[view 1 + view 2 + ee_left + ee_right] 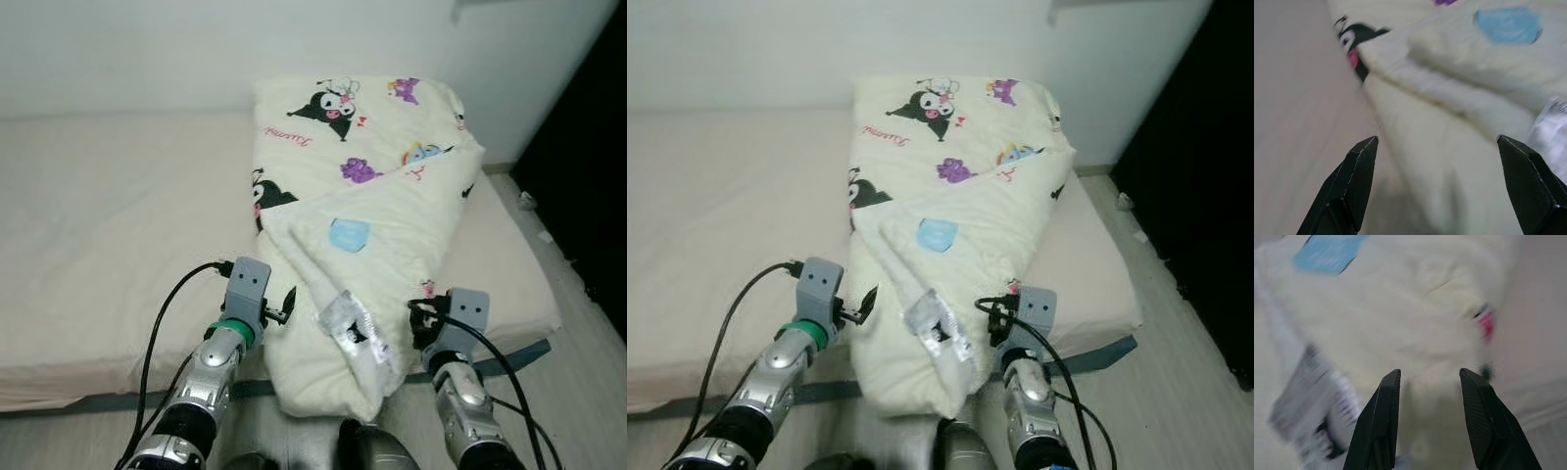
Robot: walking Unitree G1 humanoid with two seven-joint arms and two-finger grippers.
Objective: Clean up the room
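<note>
folded cream cartoon-print blanket [362, 225] lying along the bed's [108, 225] right side, its near end draped over the front edge, a grey label [353, 328] on that end. left tool [1435, 186], fingers spread wide, at the blanket's left fold near the front edge. right tool [1430, 421], fingers narrowly apart and empty, close against the blanket's right side.

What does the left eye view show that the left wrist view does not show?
Left eye view alone: both arms, the right end effector, the wall, the floor and most of the mattress. Left wrist view alone: the left end effector up close, its black fingers spread apart. Both: the folded cartoon-print blanket with its blue patch.
</note>
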